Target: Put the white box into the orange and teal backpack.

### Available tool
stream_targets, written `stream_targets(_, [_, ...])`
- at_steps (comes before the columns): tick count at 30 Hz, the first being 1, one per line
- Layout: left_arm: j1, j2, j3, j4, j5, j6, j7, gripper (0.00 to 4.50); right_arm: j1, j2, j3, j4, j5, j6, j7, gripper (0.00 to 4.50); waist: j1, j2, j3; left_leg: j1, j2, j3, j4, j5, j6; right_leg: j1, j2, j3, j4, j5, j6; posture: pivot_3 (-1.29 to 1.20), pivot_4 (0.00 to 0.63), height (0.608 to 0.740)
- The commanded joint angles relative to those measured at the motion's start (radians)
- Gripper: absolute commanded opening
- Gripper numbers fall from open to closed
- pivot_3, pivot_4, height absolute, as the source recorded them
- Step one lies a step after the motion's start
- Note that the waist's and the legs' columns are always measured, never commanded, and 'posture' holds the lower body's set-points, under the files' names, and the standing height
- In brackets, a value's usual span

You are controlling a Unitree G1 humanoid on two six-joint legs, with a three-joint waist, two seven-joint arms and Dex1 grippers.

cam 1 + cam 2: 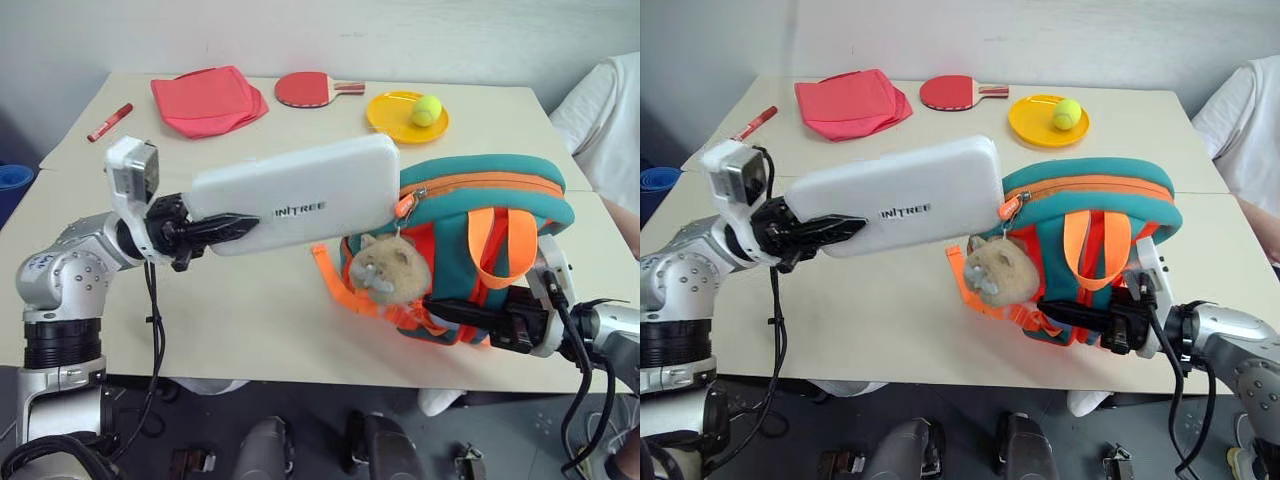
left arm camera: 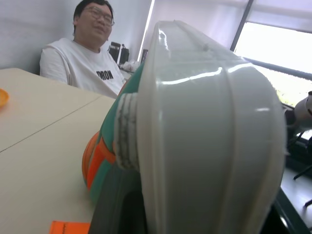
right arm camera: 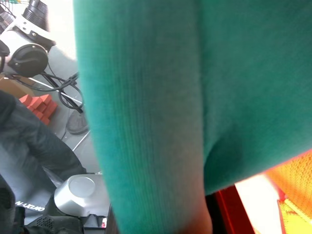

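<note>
Left tool (image 1: 232, 228) clamps white box (image 1: 300, 195), far end at backpack (image 1: 480, 250) zipper; right tool (image 1: 1065, 312) closed on backpack base. Judgement: angle box into opening, keep bag steady.

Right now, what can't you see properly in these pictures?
- Whether the orange and teal backpack is unzipped: the white box covers its opening in both eye views.
- The right gripper: one of its fingers is hidden by the backpack's fabric.
- The person: cut off by the eye views' edge.
</note>
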Motion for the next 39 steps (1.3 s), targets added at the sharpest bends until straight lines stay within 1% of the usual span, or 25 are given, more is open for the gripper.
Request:
stream_targets(1, [-0.059,-0.05,-0.027,0.033,0.066,-0.097,0.035,1.26,-0.004,0.013,-0.007,-0.023,0.004,-0.016,0.002,0.03,0.004,0.0,0.0,0.0,0.0,0.0,0.0,0.0,0.0,0.0,0.0,0.0,0.0,0.0,0.0,0.0,0.15,0.74])
stream_targets(3, [-0.089,-0.062,-0.025,0.062,0.085,-0.126,0.041,1.26,0.015,0.015,-0.014,-0.034,0.004,-0.014,0.005,0.03,0.004,0.0,0.0,0.0,-0.001,-0.001,0.0,0.0,0.001,0.001,0.0,0.0,0.0,0.0,0.001,0.0,0.15,0.74])
stream_targets(5, [-0.101,-0.045,-0.042,0.086,0.107,-0.121,0.027,1.26,0.043,0.013,-0.026,-0.048,0.009,-0.011,0.008,0.03,0.002,0.0,0.0,-0.001,-0.001,-0.001,0.0,0.0,0.001,0.001,-0.001,0.0,-0.001,0.001,0.001,0.0,0.15,0.74])
stream_targets(9, [-0.1,-0.01,-0.116,0.121,0.213,-0.2,-0.015,1.26,0.087,0.003,-0.044,-0.061,0.011,-0.012,0.015,0.03,0.001,0.0,0.0,0.0,-0.001,0.0,0.0,0.0,0.001,0.001,0.0,-0.001,-0.001,0.001,0.001,0.0,0.15,0.74])
stream_targets(12, [-0.13,0.004,-0.183,0.174,0.321,-0.259,0.009,1.26,0.097,0.003,-0.049,-0.065,0.011,-0.016,0.013,0.03,0.003,-0.001,0.0,0.001,-0.001,0.0,0.001,0.0,0.003,0.002,0.0,0.0,-0.001,0.001,0.002,0.0,0.15,0.74])
stream_targets(15, [-0.163,0.006,-0.211,0.226,0.377,-0.284,0.035,1.26,0.095,0.003,-0.049,-0.066,0.012,-0.016,0.007,0.03,0.007,-0.002,-0.001,0.001,-0.001,-0.002,0.001,0.0,0.004,0.003,-0.001,-0.001,-0.001,0.001,0.002,0.0,0.15,0.74])
stream_targets(18, [-0.203,-0.005,-0.194,0.277,0.394,-0.3,0.056,1.26,0.088,0.003,-0.05,-0.071,0.018,-0.011,-0.006,0.03,0.007,-0.003,-0.001,0.0,-0.001,-0.002,0.001,-0.002,0.007,0.003,-0.002,-0.001,-0.002,0.001,0.002,0.0,0.15,0.74])
stream_targets(22, [-0.237,-0.002,-0.174,0.294,0.364,-0.31,-0.002,1.26,0.079,0.003,-0.048,-0.078,0.028,-0.005,-0.025,0.03,0.003,-0.003,-0.001,-0.001,-0.002,-0.002,0.002,-0.001,0.005,0.002,-0.002,-0.001,-0.002,0.001,0.002,0.0,0.15,0.74])
stream_targets(25, [-0.243,0.009,-0.217,0.246,0.365,-0.318,-0.091,1.26,0.072,0.002,-0.046,-0.081,0.034,-0.001,-0.033,0.03,0.002,-0.003,-0.001,-0.001,-0.002,-0.002,0.001,-0.001,0.005,0.002,-0.001,-0.002,-0.002,0.001,0.002,0.0,0.15,0.74])
stream_targets(28, [-0.277,0.003,-0.29,0.22,0.412,-0.364,-0.17,1.26,0.054,-0.001,-0.04,-0.078,0.039,0.004,-0.03,0.03,0.004,-0.003,-0.001,-0.001,-0.002,-0.002,0.002,-0.001,0.004,0.002,-0.001,-0.002,-0.002,0.001,0.002,0.0,0.15,0.74])
stream_targets(33, [-0.375,-0.059,-0.395,0.252,0.496,-0.387,-0.206,1.26,0.0,-0.006,-0.022,-0.058,0.044,0.021,-0.017,0.03,0.004,-0.003,-0.001,-0.002,-0.003,-0.002,0.003,-0.001,0.006,0.002,0.0,-0.002,-0.002,0.002,0.003,0.0,0.15,0.74])
stream_targets(36, [-0.442,-0.147,-0.443,0.294,0.553,-0.376,-0.144,1.26,-0.025,-0.007,-0.006,-0.042,0.033,0.022,-0.002,0.03,0.005,-0.003,-0.001,-0.002,-0.003,-0.002,0.002,-0.001,0.006,0.002,0.0,-0.002,-0.002,0.002,0.003,0.0,0.15,0.74])
stream_targets(39, [-0.5,-0.288,-0.446,0.34,0.576,-0.358,-0.033,1.26,-0.045,0.002,0.01,-0.032,0.02,0.015,0.004,0.03,0.005,-0.003,-0.001,-0.002,-0.003,-0.002,0.003,-0.001,0.007,0.002,0.001,-0.002,-0.002,0.002,0.003,0.0,0.15,0.74])
